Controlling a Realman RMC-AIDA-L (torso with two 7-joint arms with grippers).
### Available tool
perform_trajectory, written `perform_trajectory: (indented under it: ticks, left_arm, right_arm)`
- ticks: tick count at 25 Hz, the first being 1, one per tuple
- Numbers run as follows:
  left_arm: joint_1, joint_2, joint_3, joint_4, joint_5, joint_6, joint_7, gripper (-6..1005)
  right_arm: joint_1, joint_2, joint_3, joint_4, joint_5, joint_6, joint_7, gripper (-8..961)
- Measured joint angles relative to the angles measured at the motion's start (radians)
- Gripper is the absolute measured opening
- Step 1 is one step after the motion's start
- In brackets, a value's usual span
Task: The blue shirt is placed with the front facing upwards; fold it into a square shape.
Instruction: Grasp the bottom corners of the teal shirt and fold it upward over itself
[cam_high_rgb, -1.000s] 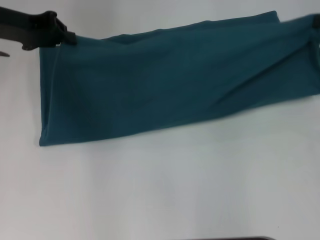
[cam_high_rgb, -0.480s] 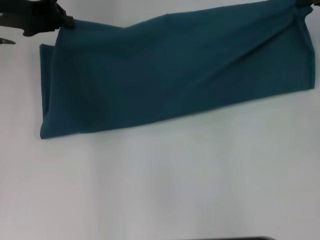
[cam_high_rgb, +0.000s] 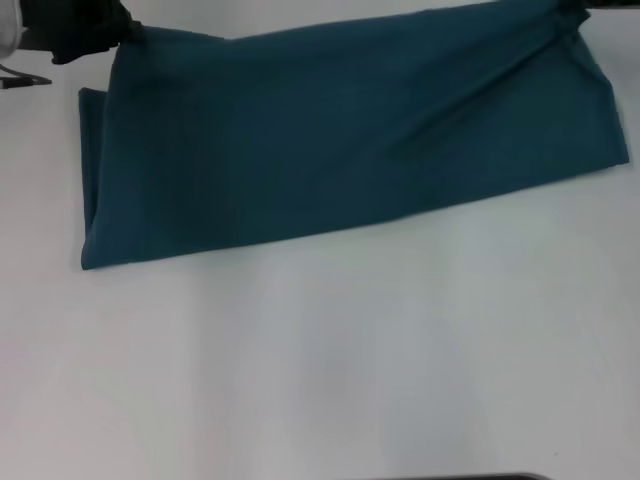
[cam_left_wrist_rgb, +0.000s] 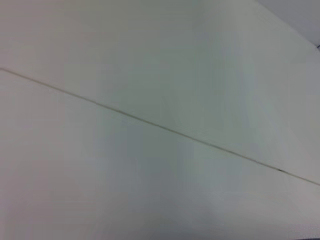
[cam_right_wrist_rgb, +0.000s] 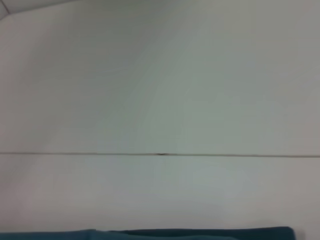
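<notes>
Teal cotton fills the upper half of the head view: the shirt (cam_high_rgb: 340, 130) lies on the white table (cam_high_rgb: 330, 370) as a long band, plain side up, running from a doubled edge at the left to a slightly higher end at the upper right. The left gripper (cam_high_rgb: 85, 35) sits at the band's upper left corner, pinching the cloth, its fingers closed. The right gripper is barely inside the frame at the upper right, where creases converge; it is closed on the cloth too. The right wrist view shows only a strip of shirt edge against the table. This cloth looks light, limp and prone to sagging between holds, so it is probably best taken by the corners of one long edge and kept taut while folding toward the other.
</notes>
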Motion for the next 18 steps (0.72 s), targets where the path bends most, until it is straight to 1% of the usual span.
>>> perform_trajectory:
  ticks: [4,8,13,18]
  left_arm:
    - [0.0,-0.007,0.0,0.006,0.004,-0.022,0.001,7]
    - [0.004,-0.008,0.002,0.013,0.011,-0.039,-0.002,7]
    - [0.015,-0.01,-0.002,0.018,0.012,-0.058,-0.009,6]
    - [0.023,-0.012,0.001,0.021,0.013,-0.066,-0.019,7]
  right_arm:
    - [0.022,0.007,-0.049,0.056,-0.002,0.079,-0.005,122]
    - [0.04,0.009,-0.092,0.099,-0.002,0.152,0.0,125]
    - [0.071,0.011,-0.107,0.136,-0.022,0.207,0.003,128]
    - [0.085,0.016,-0.109,0.143,-0.041,0.227,0.004,131]
